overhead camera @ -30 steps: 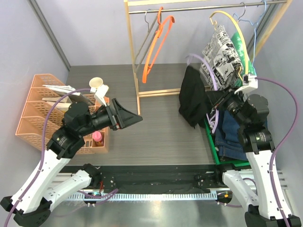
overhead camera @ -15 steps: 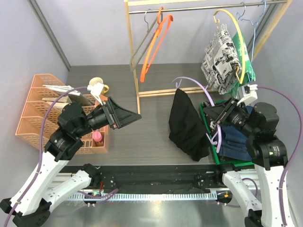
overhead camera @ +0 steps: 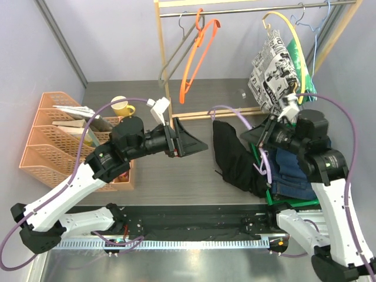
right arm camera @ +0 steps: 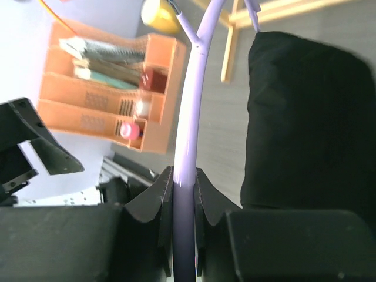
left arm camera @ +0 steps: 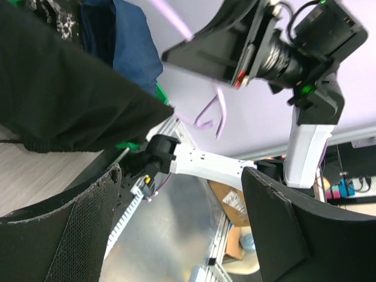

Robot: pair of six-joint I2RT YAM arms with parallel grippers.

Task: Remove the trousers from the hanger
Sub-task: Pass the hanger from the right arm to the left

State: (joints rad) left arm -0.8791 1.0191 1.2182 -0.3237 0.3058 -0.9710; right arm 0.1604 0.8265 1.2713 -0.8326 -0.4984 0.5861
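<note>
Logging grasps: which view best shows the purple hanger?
Right wrist: the purple hanger runs straight up, clamped in the right tool. Top external shows only bits of it beside the black trousers, under the tool. Left wrist catches only thin pieces, far off.

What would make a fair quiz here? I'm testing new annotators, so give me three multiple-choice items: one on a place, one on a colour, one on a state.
1. Where is the newspaper-print garment? A) hanging at the rail B) in the orange organiser C) on the table
2. What colour is the hanger held by the right gripper? A) orange B) lavender C) yellow
3. How is the left gripper? A) open, empty B) shut on a mug C) shut on black trousers

1 A: it dangles below the rail. 2 B: a lavender rod sits clamped between the fingers. 3 A: its fingers stand apart, nothing between.
</note>
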